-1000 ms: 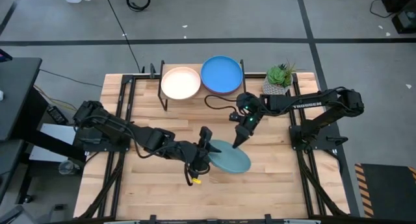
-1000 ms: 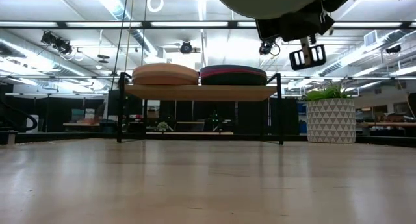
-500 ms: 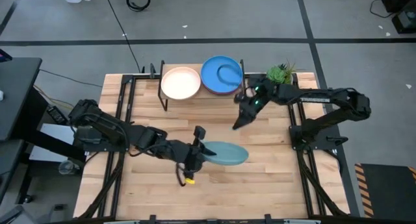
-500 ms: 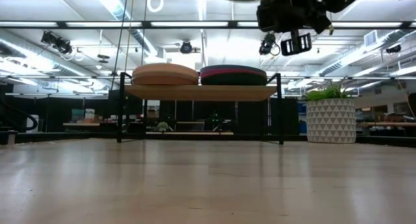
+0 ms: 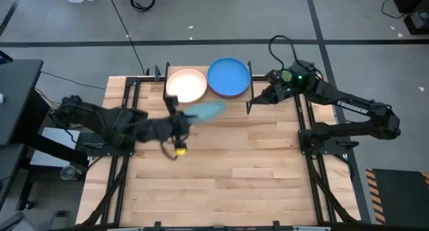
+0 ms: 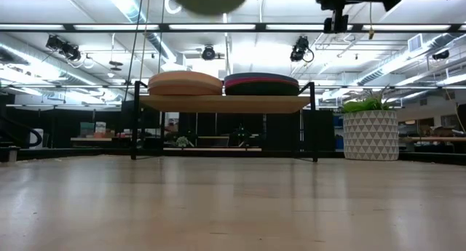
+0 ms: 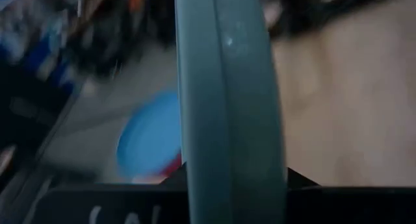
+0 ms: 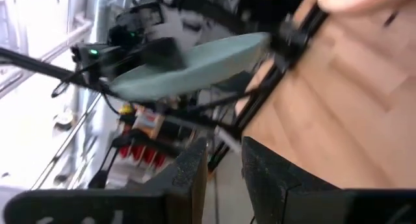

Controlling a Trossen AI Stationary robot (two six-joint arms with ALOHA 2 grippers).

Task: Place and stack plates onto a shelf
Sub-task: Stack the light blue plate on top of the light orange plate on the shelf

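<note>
left end effector (image 5: pixel 182 118) clamped on light teal plate (image 5: pixel 204 110) | right end effector (image 8: pixel 224 165) fingers apart | stacks' lower plates hidden

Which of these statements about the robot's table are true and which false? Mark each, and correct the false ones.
1. The left gripper holds a light teal plate in the air. True.
2. The blue plate lies on the tabletop. False: it tops a stack on the shelf.
3. The right gripper carries a plate. False: it holds nothing.
4. A cream plate tops the shelf's other stack. True.
5. A potted plant stands beside the shelf. True.
</note>
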